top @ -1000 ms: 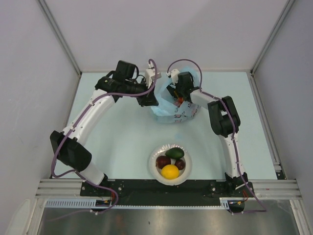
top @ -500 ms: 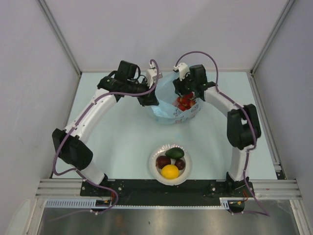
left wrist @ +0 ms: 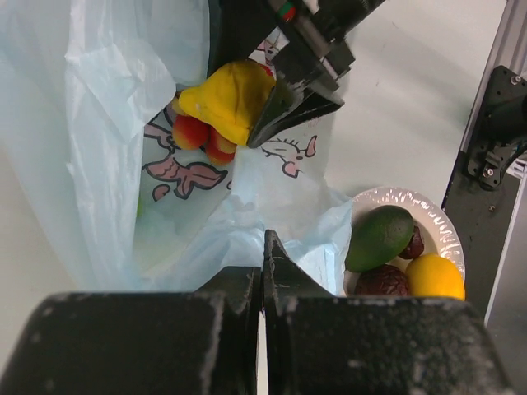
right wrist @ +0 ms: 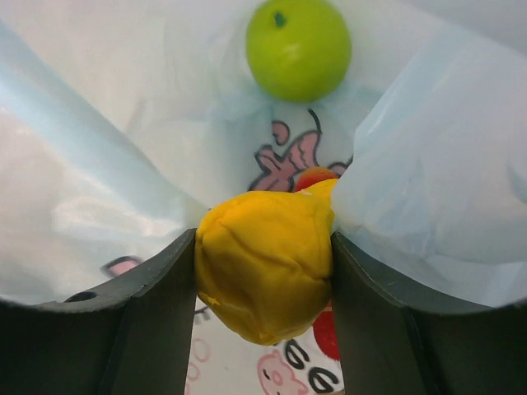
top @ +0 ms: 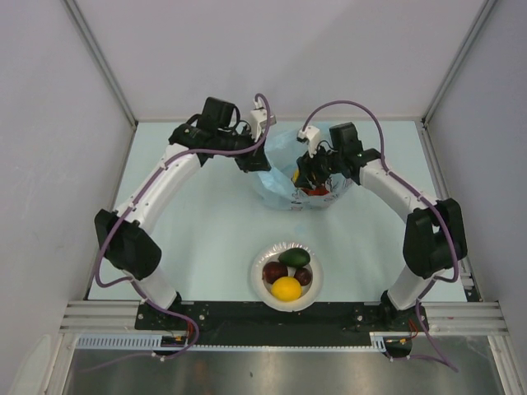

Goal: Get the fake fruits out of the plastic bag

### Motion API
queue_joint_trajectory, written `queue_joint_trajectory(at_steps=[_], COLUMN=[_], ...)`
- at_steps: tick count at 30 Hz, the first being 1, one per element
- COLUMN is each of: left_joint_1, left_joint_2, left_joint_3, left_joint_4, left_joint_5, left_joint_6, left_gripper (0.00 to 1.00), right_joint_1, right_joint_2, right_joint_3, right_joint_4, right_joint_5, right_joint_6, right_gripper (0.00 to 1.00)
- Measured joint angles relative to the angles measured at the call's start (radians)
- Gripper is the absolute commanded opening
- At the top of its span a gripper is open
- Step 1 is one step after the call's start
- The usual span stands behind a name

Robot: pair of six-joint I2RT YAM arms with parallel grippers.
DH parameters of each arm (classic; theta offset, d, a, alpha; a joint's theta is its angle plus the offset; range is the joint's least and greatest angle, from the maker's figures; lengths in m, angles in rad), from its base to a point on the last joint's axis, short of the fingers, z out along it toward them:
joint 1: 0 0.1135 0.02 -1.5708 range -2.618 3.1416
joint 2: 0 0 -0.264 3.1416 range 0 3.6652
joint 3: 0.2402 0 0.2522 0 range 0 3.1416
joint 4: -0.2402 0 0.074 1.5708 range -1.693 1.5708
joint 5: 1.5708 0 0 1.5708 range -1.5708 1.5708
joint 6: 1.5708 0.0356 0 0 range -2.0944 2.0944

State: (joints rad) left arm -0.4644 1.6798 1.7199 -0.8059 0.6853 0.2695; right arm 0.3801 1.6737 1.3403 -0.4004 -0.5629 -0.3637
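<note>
The light-blue plastic bag lies at the back of the table with its mouth held open. My left gripper is shut on the bag's left edge; in the left wrist view the jaws pinch the thin film. My right gripper is over the bag's mouth, shut on a yellow lumpy fruit. A green apple lies inside the bag.
A white bowl near the front edge holds a lemon, an avocado and dark red round fruits. The left wrist view also shows the bowl. Grey walls stand on three sides.
My right arm has swung its elbow out to the right, and its gripper has come up from inside the bag with the yellow lumpy fruit. The left arm has hardly moved.
</note>
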Motion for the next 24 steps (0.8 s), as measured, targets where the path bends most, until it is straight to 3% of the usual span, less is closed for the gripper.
queue_joint_trajectory(at_steps=[8, 10, 11, 17, 24], left_joint_1=[0.0, -0.001, -0.001, -0.002, -0.005], left_joint_2=[0.003, 0.003, 0.003, 0.003, 0.003], left_joint_3=[0.002, -0.003, -0.008, -0.05, -0.092], left_joint_4=[0.011, 0.013, 0.013, 0.011, 0.011], left_joint_5=[0.003, 0.003, 0.003, 0.003, 0.002], left_joint_6=[-0.009, -0.008, -0.008, -0.007, 0.001], left_gripper=[0.0, 0.0, 0.0, 0.0, 0.0], right_joint_1=[-0.01, -0.02, -0.024, -0.034, -0.012], right_joint_2=[0.032, 0.034, 0.034, -0.003, -0.188], right_joint_3=[-0.1, -0.129, -0.142, -0.198, -0.207], right_joint_4=[0.061, 0.077, 0.084, 0.089, 0.076], right_joint_5=[0.135, 0.156, 0.16, 0.166, 0.183], right_joint_6=[-0.097, -0.123, -0.132, -0.155, -0.045], right_gripper=[0.59, 0.76, 1.0, 1.0, 0.96])
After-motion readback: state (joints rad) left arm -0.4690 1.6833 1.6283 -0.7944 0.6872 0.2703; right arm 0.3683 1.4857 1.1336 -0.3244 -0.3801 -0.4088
